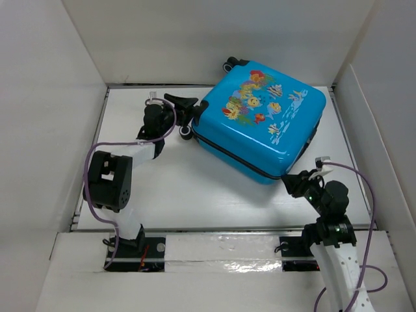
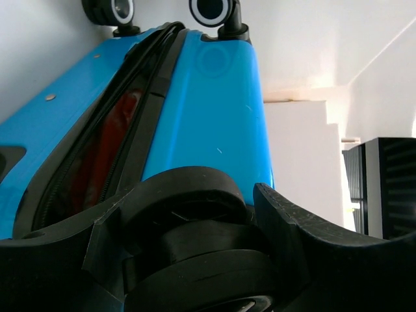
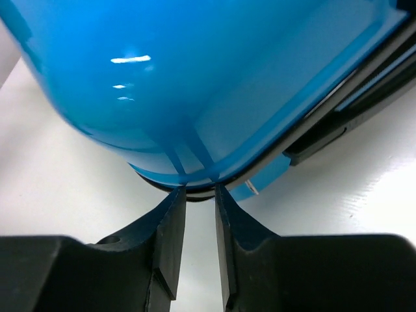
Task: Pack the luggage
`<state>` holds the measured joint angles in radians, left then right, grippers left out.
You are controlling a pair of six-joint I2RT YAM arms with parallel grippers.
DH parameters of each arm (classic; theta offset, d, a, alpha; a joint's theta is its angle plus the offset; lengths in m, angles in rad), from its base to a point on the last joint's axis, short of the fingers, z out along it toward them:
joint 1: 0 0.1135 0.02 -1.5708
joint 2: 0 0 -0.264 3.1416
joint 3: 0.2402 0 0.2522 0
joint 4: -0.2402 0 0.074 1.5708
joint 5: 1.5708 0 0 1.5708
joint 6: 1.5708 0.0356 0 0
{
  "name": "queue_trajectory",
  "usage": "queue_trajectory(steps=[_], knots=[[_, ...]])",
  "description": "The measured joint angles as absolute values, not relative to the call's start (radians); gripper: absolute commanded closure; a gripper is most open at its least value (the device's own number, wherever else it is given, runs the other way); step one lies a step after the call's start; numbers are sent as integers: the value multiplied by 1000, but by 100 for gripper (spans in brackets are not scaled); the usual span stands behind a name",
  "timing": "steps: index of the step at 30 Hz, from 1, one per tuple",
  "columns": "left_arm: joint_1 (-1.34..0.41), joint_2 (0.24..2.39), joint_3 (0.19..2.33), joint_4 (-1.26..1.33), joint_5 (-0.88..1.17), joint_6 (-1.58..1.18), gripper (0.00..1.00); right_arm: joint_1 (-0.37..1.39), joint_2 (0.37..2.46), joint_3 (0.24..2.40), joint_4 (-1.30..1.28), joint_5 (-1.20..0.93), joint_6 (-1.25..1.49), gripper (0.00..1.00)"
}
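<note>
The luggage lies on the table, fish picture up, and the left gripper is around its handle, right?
Not the handle. The left wrist view shows the left gripper around a black wheel of the luggage. The rest is right: it lies on the table, fish picture up.
</note>
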<state>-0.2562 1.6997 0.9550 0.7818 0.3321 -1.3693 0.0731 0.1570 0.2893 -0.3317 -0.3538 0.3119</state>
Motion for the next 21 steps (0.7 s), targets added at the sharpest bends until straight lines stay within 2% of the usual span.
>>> queue_trajectory(steps=[4,9,21], knots=[[-247,1728,959,822,341,-1370,100,73,157,262,-325,-350,327,69],[-232,1816,1019,835,372,-1390,100,73,160,258,-318,-342,337,59],[-198,1917,1118,896,407,-1401,100,73,264,227,-205,-379,317,58]])
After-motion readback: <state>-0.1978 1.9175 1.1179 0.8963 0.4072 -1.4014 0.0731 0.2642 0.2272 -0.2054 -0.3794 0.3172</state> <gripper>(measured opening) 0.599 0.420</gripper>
